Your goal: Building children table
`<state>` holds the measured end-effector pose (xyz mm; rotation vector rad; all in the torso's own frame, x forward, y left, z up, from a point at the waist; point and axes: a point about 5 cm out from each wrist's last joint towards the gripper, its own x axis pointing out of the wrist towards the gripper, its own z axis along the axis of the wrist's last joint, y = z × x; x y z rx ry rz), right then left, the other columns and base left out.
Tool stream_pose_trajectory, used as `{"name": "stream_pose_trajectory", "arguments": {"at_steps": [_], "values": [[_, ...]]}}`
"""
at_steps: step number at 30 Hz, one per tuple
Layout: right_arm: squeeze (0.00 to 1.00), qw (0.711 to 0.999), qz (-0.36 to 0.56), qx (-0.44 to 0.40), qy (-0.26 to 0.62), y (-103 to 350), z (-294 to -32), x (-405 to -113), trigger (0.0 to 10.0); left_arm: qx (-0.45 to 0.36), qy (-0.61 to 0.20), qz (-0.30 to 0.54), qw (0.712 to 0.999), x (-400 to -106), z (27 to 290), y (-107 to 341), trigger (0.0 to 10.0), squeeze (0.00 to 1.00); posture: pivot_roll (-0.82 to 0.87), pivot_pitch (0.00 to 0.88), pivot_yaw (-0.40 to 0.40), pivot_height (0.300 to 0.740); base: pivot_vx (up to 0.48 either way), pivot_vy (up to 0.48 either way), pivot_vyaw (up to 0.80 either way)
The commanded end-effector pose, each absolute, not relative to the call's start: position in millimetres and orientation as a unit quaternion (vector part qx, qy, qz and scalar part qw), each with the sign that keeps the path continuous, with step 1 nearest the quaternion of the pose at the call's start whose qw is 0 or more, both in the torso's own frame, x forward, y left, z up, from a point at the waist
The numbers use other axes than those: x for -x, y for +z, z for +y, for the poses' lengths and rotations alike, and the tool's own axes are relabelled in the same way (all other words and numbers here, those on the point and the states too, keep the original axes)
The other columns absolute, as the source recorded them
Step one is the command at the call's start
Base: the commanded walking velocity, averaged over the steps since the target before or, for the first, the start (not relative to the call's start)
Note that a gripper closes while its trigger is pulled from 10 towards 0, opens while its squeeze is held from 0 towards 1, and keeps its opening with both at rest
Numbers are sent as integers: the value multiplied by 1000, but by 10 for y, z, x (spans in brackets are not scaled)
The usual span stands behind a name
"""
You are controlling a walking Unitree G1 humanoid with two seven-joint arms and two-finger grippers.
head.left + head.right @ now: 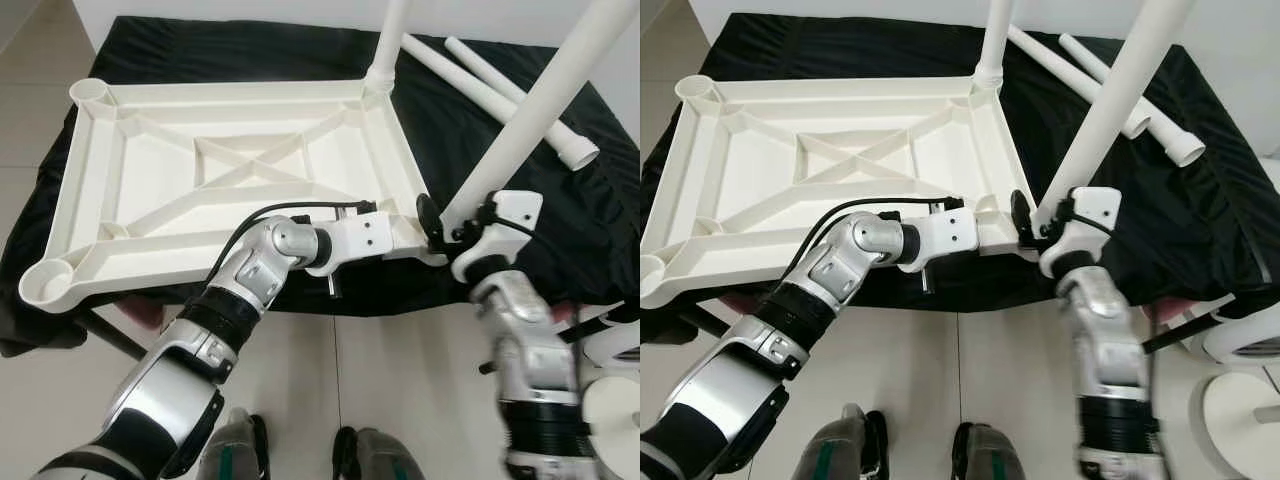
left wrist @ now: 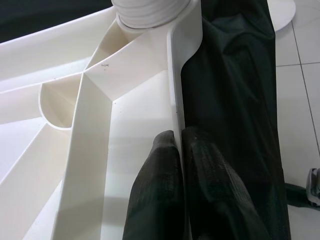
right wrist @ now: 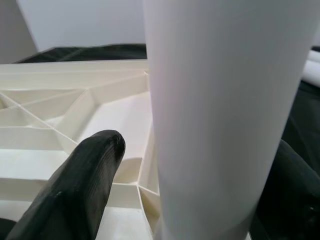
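Both grippers clamped: left gripper [image 2: 179, 150] tabletop rim [image 2: 175, 75], right gripper [image 1: 440, 225] leg [image 1: 530, 110].

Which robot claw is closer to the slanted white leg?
The right one. The right claw has its fingers around the slanted white leg near its bottom end. The left claw pinches the tabletop's rim beside that corner, just short of the leg.
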<state>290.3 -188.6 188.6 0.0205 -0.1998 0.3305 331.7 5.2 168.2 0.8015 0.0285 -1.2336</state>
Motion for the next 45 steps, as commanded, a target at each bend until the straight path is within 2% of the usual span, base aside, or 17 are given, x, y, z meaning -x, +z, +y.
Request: {"name": "stream_pose_trajectory", "arguments": {"at_steps": [1,10,16,28,29,30,31,38,45], "values": [[0,967,-122,-1,225,1970,-1883,-2913,10000,-368,-537,-25,758,-3312,-51,1765,10000,0,-16,114,-59,740,0,0,0],[0,952,-101,28,288,1981,-2082,-3059,10000,-369,-536,-26,759,-3331,-55,1789,10000,0,-17,124,-50,740,0,0,0],[0,940,-52,45,334,1829,-2172,-3119,10000,-369,-536,-27,759,-3337,-64,1799,10000,0,-12,132,-49,740,0,0,0],[0,931,-20,58,360,1741,-2275,-3111,10000,-370,-535,-27,759,-3340,-68,1805,10000,0,-12,137,-46,740,0,0,0],[0,930,-20,61,362,1748,-2298,-3117,4549,-369,-536,-27,759,-3339,-70,1806,10000,0,-13,137,-48,740,0,0,0],[0,930,-20,61,362,1748,-2298,-3117,4549,-369,-536,-27,759,-3339,-70,1806,10000,0,-13,137,-48,740,0,0,0],[0,929,-21,65,363,1757,-2320,-3118,0,-369,-536,-27,759,-3339,-70,1806,10000,0,-15,137,-49,740,0,0,0],[0,933,-33,60,352,1796,-2362,-3101,0,-368,-536,-29,760,-3337,-79,1811,10000,0,-18,136,-53,740,0,0,0],[0,943,-58,36,325,1783,-2256,-3033,0,-367,-534,-30,761,-3336,-76,1814,10000,0,-19,138,-56,740,0,0,0]]}}
